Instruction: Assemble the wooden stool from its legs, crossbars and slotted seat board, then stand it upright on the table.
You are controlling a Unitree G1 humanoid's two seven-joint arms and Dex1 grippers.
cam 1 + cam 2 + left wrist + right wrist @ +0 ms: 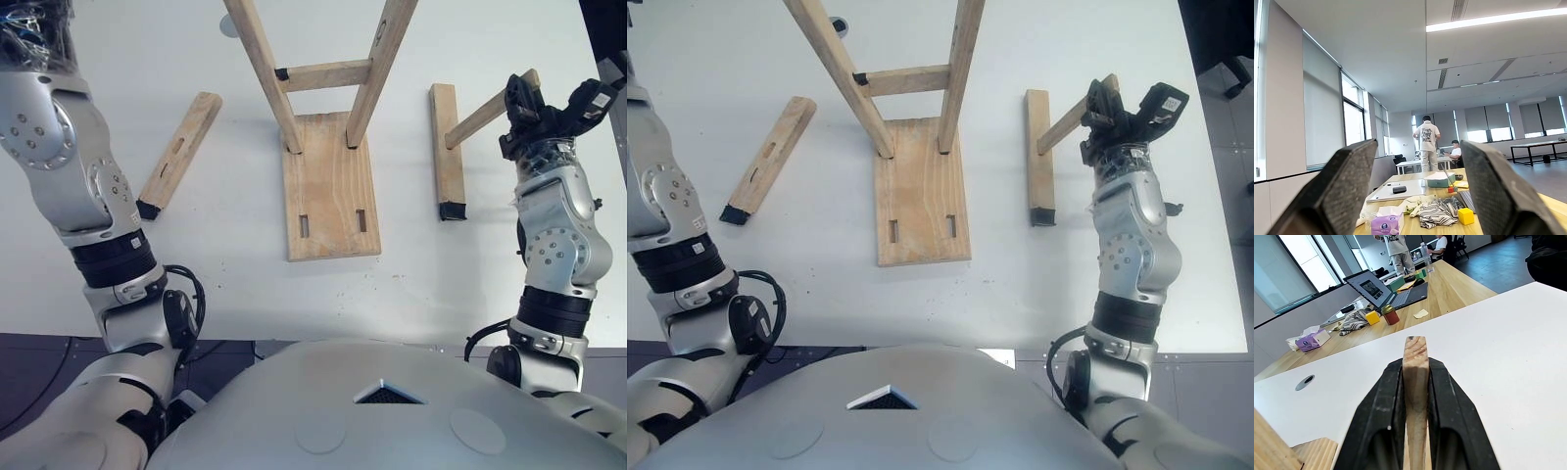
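Observation:
The slotted seat board (pixel 331 196) lies flat at the table's middle. Two legs (pixel 263 69) stand in its far slots, leaning away and joined by a crossbar (pixel 328 74). The two near slots are unfilled. One loose leg (pixel 179 154) lies to the left and another (pixel 447 150) to the right. My right gripper (pixel 524 110) is shut on a wooden crossbar (pixel 1415 377), which slants down toward the right loose leg. My left gripper (pixel 1422 147) is raised off the table and open, with nothing between its fingers.
The white table (pixel 235 274) ends close to me, and its right edge (pixel 1205 147) runs just beyond my right arm. A round cable hole (pixel 1305 381) sits in the far tabletop. A wooden desk with a laptop (pixel 1382 289) stands behind.

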